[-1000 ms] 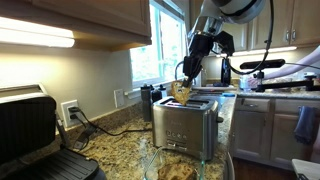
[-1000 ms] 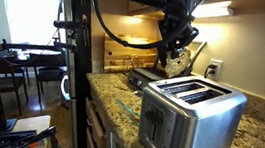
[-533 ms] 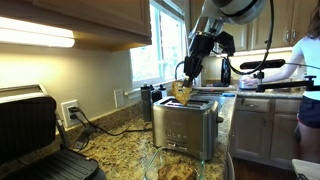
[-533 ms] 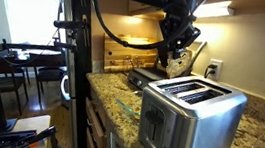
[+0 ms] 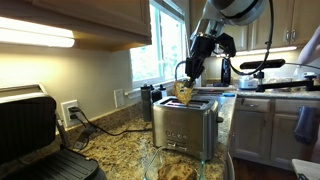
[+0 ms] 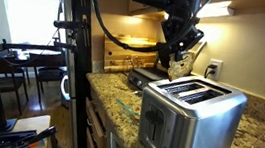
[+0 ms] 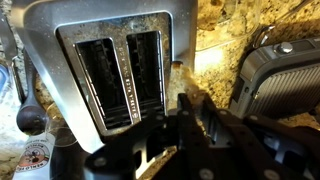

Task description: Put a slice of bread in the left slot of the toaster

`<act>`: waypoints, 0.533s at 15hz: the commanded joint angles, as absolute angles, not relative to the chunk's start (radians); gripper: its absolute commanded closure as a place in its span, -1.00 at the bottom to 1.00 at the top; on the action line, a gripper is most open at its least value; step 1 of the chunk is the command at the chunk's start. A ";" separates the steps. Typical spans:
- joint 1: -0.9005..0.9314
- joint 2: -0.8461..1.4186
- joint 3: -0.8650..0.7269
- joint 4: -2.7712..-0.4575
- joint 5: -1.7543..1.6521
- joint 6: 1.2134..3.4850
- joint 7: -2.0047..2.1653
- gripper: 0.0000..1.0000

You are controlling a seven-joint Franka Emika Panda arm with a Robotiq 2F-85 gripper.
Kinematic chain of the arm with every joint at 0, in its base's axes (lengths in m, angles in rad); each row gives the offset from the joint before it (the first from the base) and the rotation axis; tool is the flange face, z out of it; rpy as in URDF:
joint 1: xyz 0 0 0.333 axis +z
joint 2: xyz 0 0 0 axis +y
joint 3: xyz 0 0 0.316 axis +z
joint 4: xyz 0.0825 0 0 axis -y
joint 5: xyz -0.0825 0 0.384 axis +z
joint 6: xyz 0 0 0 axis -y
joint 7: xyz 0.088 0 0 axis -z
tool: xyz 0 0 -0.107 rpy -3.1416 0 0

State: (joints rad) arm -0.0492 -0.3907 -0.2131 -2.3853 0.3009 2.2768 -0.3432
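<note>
The brushed steel toaster [image 5: 185, 124] stands on the granite counter, also in an exterior view [image 6: 190, 116] and in the wrist view [image 7: 110, 65] with both slots empty. My gripper [image 5: 186, 78] hangs just above the toaster's top, shut on the tan slice of bread [image 5: 182, 92]. In an exterior view the gripper [image 6: 180, 57] holds the slice [image 6: 180, 65] behind and above the toaster. In the wrist view the black fingers [image 7: 185, 115] pinch the slice edge-on [image 7: 180, 80], beside the slots.
A black hinged grill press [image 5: 35, 135] stands open on the counter, also in the wrist view [image 7: 280, 70]. A clear glass dish [image 5: 170, 165] lies before the toaster. A black salt shaker [image 5: 147, 100] and wall outlet [image 5: 70, 110] are behind. A camera tripod [image 6: 68, 67] stands near.
The gripper with the slice has shifted very slightly above the toaster. A person at the right edge has moved.
</note>
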 commanded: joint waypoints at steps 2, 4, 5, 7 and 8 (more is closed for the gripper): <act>-0.064 -0.388 -0.222 -2.397 0.287 2.307 -0.338 0.88; -0.066 -0.383 -0.225 -2.396 0.287 2.310 -0.339 0.88; -0.065 -0.373 -0.227 -2.390 0.289 2.309 -0.342 0.88; -0.064 -0.364 -0.228 -2.386 0.289 2.312 -0.343 0.88; -0.065 -0.359 -0.227 -2.385 0.289 2.314 -0.341 0.88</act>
